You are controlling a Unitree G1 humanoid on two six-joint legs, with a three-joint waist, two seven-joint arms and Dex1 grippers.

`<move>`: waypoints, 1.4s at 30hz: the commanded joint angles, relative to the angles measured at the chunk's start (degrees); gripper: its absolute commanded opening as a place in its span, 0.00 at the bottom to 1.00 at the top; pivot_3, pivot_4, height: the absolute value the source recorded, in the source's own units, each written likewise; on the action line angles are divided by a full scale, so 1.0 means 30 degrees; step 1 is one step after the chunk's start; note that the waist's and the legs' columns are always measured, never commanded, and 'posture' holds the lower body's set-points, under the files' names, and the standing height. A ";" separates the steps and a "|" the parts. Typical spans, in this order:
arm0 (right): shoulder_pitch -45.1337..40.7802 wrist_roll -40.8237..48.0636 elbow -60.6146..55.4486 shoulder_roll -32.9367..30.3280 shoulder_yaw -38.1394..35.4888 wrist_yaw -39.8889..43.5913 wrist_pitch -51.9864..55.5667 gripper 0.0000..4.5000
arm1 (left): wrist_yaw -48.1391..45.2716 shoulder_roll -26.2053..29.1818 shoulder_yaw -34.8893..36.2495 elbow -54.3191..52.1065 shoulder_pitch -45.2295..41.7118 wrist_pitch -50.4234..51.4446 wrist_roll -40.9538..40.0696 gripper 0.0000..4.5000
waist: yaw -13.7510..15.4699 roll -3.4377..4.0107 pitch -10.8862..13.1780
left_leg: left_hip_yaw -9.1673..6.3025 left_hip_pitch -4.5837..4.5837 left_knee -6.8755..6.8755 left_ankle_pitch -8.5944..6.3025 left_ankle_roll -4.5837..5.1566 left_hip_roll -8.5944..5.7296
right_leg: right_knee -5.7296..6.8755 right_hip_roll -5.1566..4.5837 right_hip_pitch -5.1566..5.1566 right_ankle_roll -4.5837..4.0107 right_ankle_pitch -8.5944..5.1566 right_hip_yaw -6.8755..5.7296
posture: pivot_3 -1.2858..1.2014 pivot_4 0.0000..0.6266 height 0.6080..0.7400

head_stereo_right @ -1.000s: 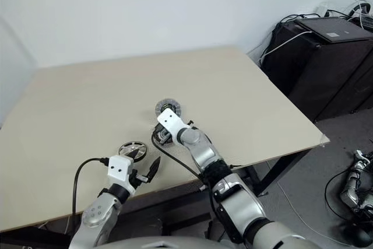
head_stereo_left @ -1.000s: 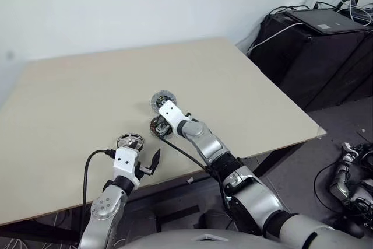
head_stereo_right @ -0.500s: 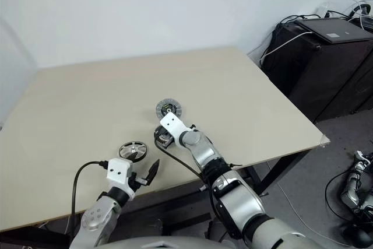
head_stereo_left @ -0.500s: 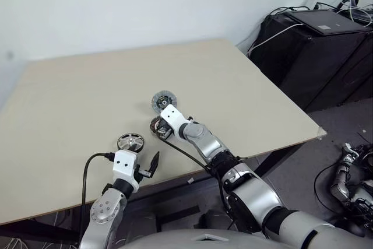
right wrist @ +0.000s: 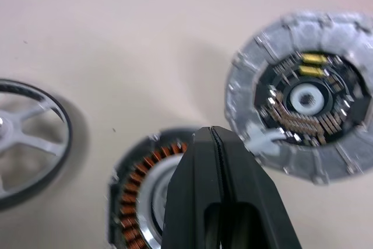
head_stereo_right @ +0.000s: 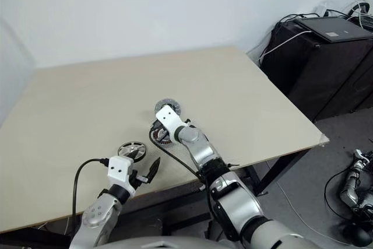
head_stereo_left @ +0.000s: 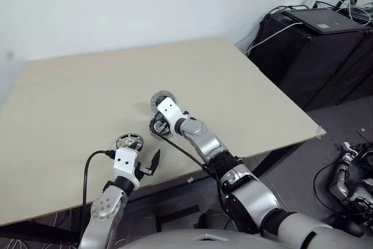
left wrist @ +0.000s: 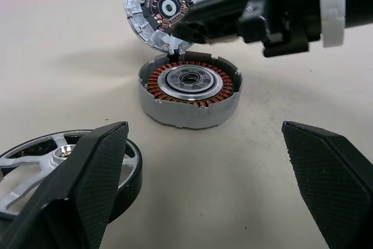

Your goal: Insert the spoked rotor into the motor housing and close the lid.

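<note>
Copper-wound motor housing seemingly under right tool

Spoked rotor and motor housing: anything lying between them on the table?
Nothing. The left wrist view shows bare table between the spoked rotor and the motor housing; the two sit apart.

i'm looking down on a pale beige table with a bare matte top, pushed near a plain white wall. to my right stands a black cabinet with a dark flat device and white cables on it. below it lies grey floor, with tangled black cables at the right edge. the light is even and soft.
</note>
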 commanded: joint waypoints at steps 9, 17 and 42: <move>-0.0125 -0.0802 0.2049 -0.0510 0.0525 0.0306 0.0572 0.00 | 0.0121 -0.0020 0.0045 -0.0697 0.0345 -0.0247 -0.0158 1.00 | 0.0000 0.0003 -0.0010 | -0.0002 0.0019 0.0004 -0.0003 -0.0005 0.0002 | 0.0019 -0.0001 0.0008 -0.0005 -0.0003 0.0006 | 0.52 0.00 1.00; -0.0436 0.0488 -0.0478 0.0099 -0.0506 0.0447 -0.0946 0.00 | -0.0030 -0.0004 -0.0087 -0.0434 -0.0003 -0.0200 -0.0166 1.00 | -0.0041 -0.0001 0.0000 | 0.0007 -0.0006 0.0011 -0.0007 -0.0012 0.0000 | 0.0043 0.0001 -0.0040 -0.0004 -0.0002 0.0023 | 0.52 0.00 1.00; -0.1503 0.0549 0.2007 0.0404 -0.1226 -0.0501 -0.2224 0.00 | 0.0117 -0.0064 -0.0071 -0.0650 0.0266 -0.0175 -0.0156 1.00 | -0.0120 -0.0062 -0.0025 | 0.0040 -0.0012 0.0019 0.0006 -0.0004 -0.0007 | 0.0196 0.0032 -0.0165 -0.0063 -0.0042 0.0128 | 0.52 0.00 1.00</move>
